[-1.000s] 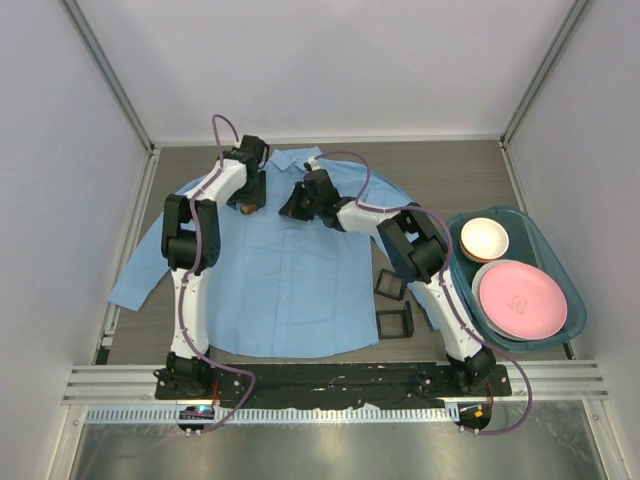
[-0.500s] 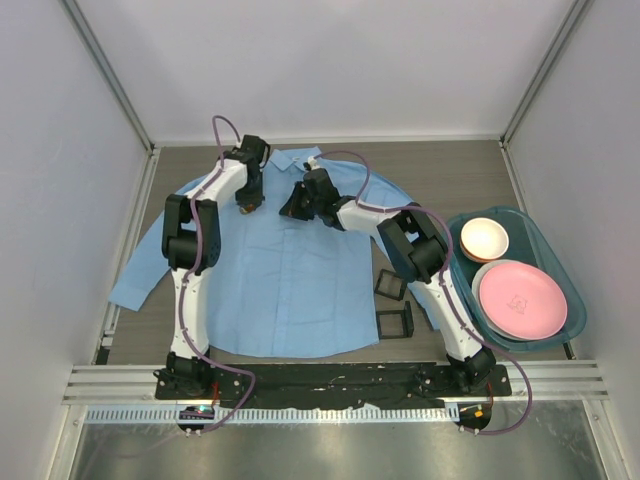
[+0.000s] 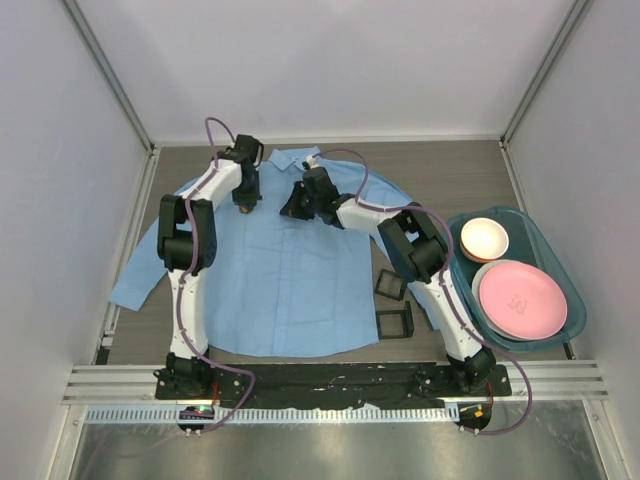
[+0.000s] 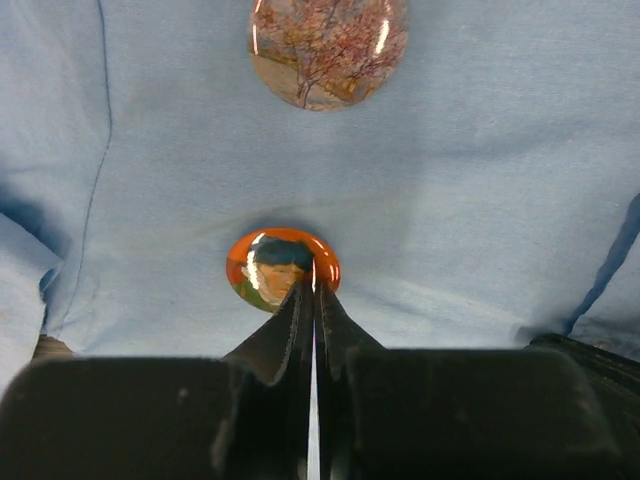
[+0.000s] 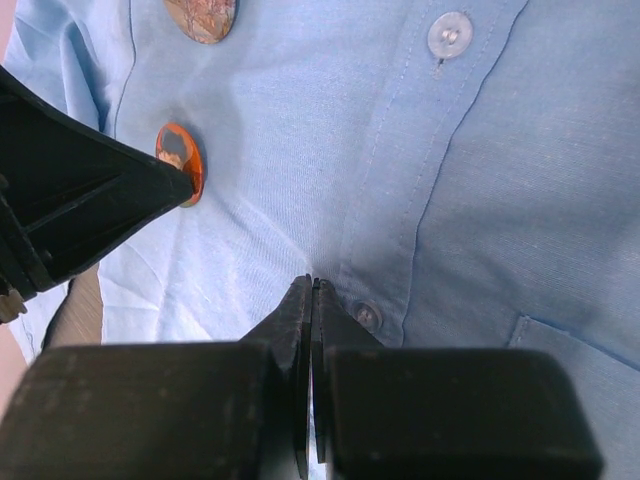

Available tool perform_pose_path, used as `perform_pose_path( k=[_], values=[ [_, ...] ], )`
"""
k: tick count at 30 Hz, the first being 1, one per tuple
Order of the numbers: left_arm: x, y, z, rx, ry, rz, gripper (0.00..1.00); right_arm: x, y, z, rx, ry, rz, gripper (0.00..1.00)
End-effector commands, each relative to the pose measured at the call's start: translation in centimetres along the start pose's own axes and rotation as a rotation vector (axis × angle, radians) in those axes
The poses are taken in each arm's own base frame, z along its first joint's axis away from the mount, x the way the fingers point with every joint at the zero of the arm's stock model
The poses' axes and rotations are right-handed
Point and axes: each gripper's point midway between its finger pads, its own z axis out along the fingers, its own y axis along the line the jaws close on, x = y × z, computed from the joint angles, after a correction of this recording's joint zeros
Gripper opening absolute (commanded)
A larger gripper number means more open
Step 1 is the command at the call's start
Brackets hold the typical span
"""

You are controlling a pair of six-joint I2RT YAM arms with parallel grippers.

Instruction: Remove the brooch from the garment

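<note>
The glossy, round orange brooch [image 4: 272,268] lies on the smooth blue shirt [image 4: 480,180], on its chest. The left end effector [image 4: 314,292] is closed, with its pointed tips at the brooch's rim. The right end effector [image 5: 312,287] pinches creased cloth beside the buttons.

No word, number, brand or sign can be read anywhere: the orange brooch [image 4: 275,268] and the blossom brooch [image 4: 327,50] on the shirt [image 4: 480,200] bear only pictures, and the pink plate [image 3: 522,300] shows a mark too faint to make out.
</note>
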Motion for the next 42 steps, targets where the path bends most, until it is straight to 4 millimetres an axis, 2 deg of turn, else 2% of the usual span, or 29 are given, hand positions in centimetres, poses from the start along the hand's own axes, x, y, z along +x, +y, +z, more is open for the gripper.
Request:
perform_pose_path(
  k=[1,3,5,6,7,8,11,14,15,16,17,18,20,21,24,30,36,42],
  values=[
    [-2.0,1.1,-3.0,0.019,-0.075,-0.047,0.18,-2.1,1.0,-1.1,0.006,-0.023,-0.038,0.01],
    [-2.0,1.1,-3.6,0.027,-0.083,-0.089,0.33,-2.3,1.8,-1.1,-0.023,-0.020,-0.052,0.01],
    [-2.9,1.8,-4.5,0.054,-0.116,-0.155,0.33,-3.3,3.1,-1.0,-0.061,-0.048,-0.065,0.01],
    [-2.3,1.6,-4.3,0.090,-0.098,-0.211,0.29,-3.3,3.5,-0.8,-0.078,-0.053,-0.069,0.02],
    [-2.5,2.4,-4.2,0.111,-0.100,-0.257,0.27,-3.8,4.2,-0.7,-0.103,-0.065,-0.069,0.02],
    [-3.2,2.6,-4.4,0.134,-0.127,-0.289,0.26,-4.1,4.8,-0.5,-0.131,-0.078,-0.070,0.02],
    [-3.4,3.0,-3.6,0.200,-0.114,-0.381,0.21,-4.3,6.5,0.7,-0.196,-0.085,-0.074,0.03],
    [-3.5,3.1,-2.7,0.245,-0.089,-0.444,0.22,-4.4,7.8,2.1,-0.240,-0.089,-0.067,0.07],
    [-3.4,3.2,-2.4,0.246,-0.083,-0.456,0.25,-4.3,7.9,2.6,-0.252,-0.088,-0.064,0.08],
    [-3.6,3.3,-2.3,0.251,-0.089,-0.480,0.27,-5.1,9.2,2.5,-0.289,-0.106,-0.063,0.10],
    [-3.9,3.4,-2.3,0.259,-0.100,-0.490,0.27,-4.3,8.7,3.5,-0.293,-0.093,-0.041,0.11],
    [-3.7,3.2,-1.9,0.265,-0.096,-0.500,0.28,-4.9,9.6,3.4,-0.318,-0.108,-0.037,0.13],
    [-4.0,2.9,-1.7,0.283,-0.102,-0.508,0.29,-4.3,9.4,4.3,-0.325,-0.099,-0.023,0.16],
    [-4.4,4.3,-1.5,0.279,-0.106,-0.534,0.26,-4.1,9.4,4.5,-0.329,-0.096,-0.023,0.17],
    [-4.4,3.8,-1.0,0.305,-0.092,-0.523,0.23,-4.0,10.1,4.6,-0.351,-0.098,-0.023,0.18],
    [-2.2,3.8,0.1,0.282,-0.030,-0.533,0.16,-2.6,9.7,5.0,-0.347,-0.064,-0.001,0.18],
    [-1.2,3.7,1.1,0.276,0.011,-0.546,0.13,-1.3,9.1,5.6,-0.345,-0.031,0.025,0.19],
    [-0.1,3.9,1.4,0.256,0.043,-0.538,0.13,-0.8,8.7,5.8,-0.333,-0.025,0.036,0.26]
  ],
)
